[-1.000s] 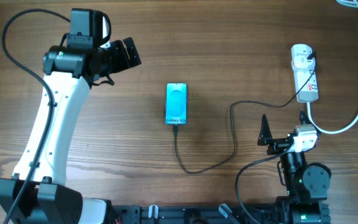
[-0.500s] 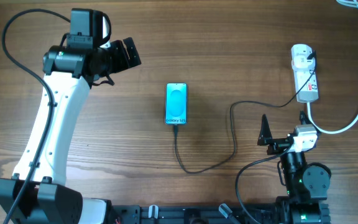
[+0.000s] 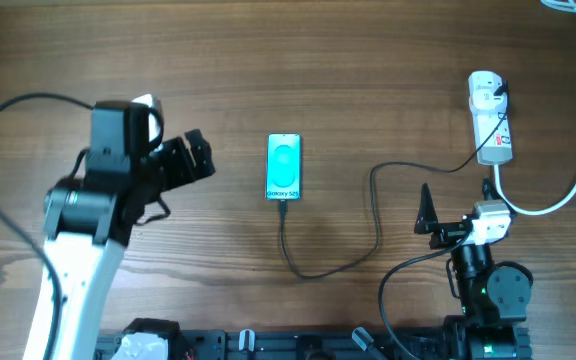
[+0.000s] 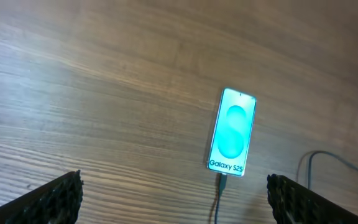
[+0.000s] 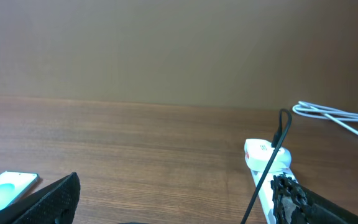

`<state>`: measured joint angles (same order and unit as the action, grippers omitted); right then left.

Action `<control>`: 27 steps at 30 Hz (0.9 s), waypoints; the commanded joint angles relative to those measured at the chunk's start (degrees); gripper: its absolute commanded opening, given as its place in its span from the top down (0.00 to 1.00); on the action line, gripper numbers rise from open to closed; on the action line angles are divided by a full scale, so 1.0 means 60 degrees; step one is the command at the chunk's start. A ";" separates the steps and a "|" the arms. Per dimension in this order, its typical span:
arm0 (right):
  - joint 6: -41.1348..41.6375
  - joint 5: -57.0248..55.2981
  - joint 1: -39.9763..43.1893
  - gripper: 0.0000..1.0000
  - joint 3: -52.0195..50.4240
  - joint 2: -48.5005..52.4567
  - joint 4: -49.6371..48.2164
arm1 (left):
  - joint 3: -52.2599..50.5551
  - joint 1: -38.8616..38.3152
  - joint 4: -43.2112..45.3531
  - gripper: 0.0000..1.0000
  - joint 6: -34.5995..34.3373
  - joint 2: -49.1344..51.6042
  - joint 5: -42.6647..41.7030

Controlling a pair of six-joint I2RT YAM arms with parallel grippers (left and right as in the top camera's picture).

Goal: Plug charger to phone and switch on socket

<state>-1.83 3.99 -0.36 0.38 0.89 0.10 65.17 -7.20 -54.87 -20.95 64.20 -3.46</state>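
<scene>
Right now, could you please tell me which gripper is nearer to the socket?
Right. The right gripper sits close to the socket, just on the robot's side of it; the left gripper is far across the table, left of the phone.

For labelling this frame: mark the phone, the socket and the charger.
phone [image 3: 284, 166]: overhead view, middle of its lit screen.
socket [image 3: 492, 135]: overhead view, white body of the strip.
charger [image 3: 283, 225]: overhead view, straight run of black cable just below the phone.
</scene>
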 commanded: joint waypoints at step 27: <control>-0.0102 -0.0127 -0.0055 0.00 -0.0015 -0.0113 -0.0018 | -0.6069 0.0168 0.2197 0.00 0.0918 -0.8076 0.0474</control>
<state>-1.83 3.99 -0.36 0.38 0.89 0.10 33.58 -7.01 -45.76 -16.62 18.61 -1.32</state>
